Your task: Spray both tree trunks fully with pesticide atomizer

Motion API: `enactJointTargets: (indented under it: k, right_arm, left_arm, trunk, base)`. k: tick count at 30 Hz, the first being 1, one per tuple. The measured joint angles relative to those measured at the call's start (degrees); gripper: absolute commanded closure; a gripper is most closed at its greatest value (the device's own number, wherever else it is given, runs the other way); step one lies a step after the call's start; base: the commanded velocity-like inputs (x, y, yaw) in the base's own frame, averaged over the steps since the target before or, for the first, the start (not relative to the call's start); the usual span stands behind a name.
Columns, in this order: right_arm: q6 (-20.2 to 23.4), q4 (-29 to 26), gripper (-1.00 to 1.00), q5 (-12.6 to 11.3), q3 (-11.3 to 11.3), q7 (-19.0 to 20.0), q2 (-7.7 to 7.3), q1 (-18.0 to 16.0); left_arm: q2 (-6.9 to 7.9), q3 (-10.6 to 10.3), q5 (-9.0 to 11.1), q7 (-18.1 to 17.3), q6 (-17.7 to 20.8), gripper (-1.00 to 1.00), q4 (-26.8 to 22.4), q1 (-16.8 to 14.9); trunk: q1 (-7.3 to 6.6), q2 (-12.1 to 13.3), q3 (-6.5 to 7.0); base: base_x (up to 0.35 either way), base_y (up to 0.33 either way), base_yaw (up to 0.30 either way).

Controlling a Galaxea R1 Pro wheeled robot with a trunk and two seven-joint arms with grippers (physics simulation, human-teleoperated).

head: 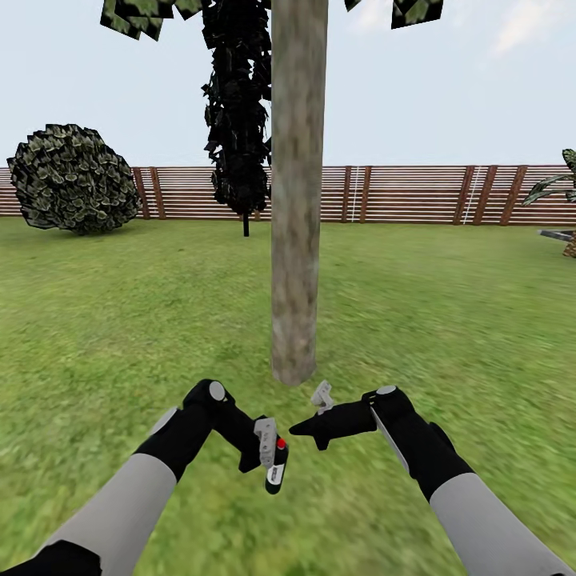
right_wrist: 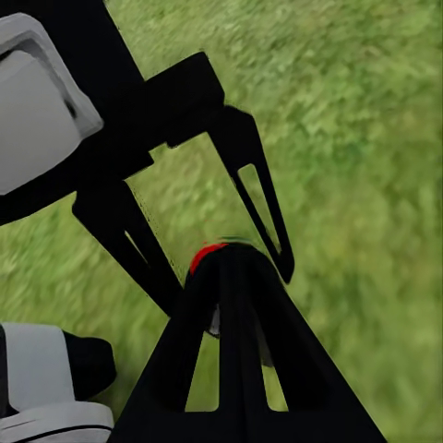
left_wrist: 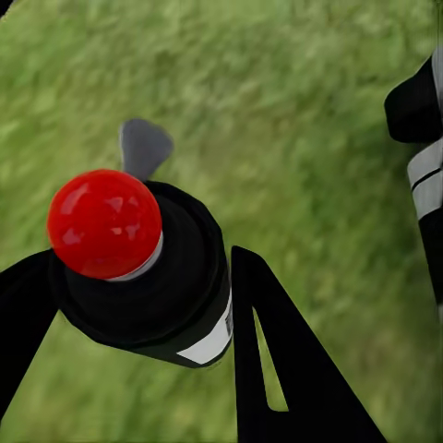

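Green lawn (head: pixel 448 320) underfoot, ringed by a brown slatted fence (head: pixel 400 194) under a pale sky. Straight ahead: thick grey-brown tree trunk (head: pixel 298 192), upright, bare, slightly narrower at the base, rising out of the head view. Behind it and slightly left — a dark narrow conifer (head: pixel 237 104). Round leafy shrub (head: pixel 74 179) at far left near the fence; palm fronds (head: pixel 554 186) at the right edge.

Both arms extended low in front, above the grass just short of the trunk base.

Left gripper (head: pixel 270 458): clenched around the pesticide atomizer (head: pixel 276 468). Dark bottle with a red top, hanging roughly upright just above the grass, near the trunk foot. Left wrist view: red knob and black body of the atomizer (left_wrist: pixel 138 268) seated between two black fingers (left_wrist: pixel 277 369), a grey nozzle tab beyond the knob.

Right gripper (head: pixel 308 428): pointed toward the left gripper, tips close to the atomizer, apart from it. Fingers (right_wrist: pixel 240 360) seen together in the right wrist view, nothing held between them.
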Motion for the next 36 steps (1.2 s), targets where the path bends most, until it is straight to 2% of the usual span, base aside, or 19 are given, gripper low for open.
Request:
enactJointTargets:
  k: [22,36]
  right_arm:
    - [-0.09,0.00,1.00,-0.01,0.17,-0.01,-0.06,0.00]
    - [-0.09,0.00,1.00,-0.01,0.26,-0.03,-0.08,0.00]
  left_arm:
    - [-0.25,0.00,-0.03,-0.11,0.09,1.00,0.00,-1.34]
    - [-0.25,0.05,0.01,-1.69,0.09,1.00,-0.04,-1.39]
  trunk:
    - [0.00,0.00,0.00]
    - [0.00,0.00,0.00]
  base:
    - [0.000,0.000,0.000]
    - [0.000,0.000,0.000]
